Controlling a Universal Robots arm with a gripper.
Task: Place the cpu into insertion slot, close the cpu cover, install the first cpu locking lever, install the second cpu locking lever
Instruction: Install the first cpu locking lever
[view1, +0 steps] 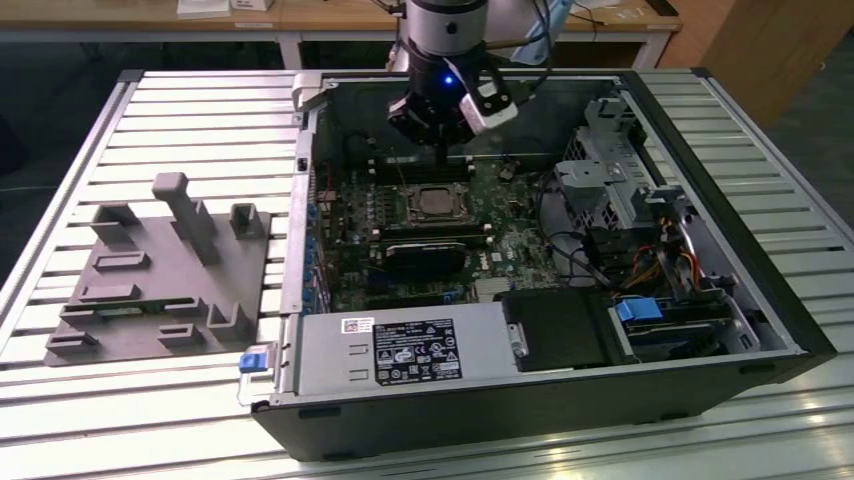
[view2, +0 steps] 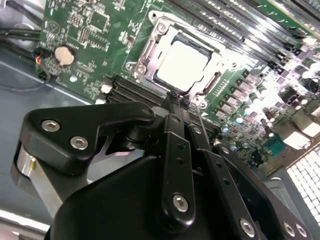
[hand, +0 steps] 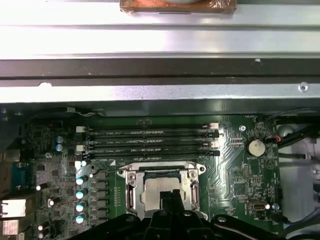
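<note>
One arm works over the open computer case (view1: 747, 300) on the slatted worktop (view1: 200, 110). We note the cpu (view2: 182, 65) seated in the insertion slot (view1: 434, 206), with the cpu cover (hand: 131, 192) lying flat around it. In the exterior view the end effector (view1: 442, 160) hangs at 12 o'clock of the slot, clenched on nothing. Its tips are near the cover's edge; we cannot tell whether they touch.

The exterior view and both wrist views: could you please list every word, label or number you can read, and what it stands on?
None can be read.
The black label on the power supply: print too small.
The white sticker beside it: blurred.
White print on the memory slots: too small.
The cpu: washed out by glare, no marking readable.
</note>
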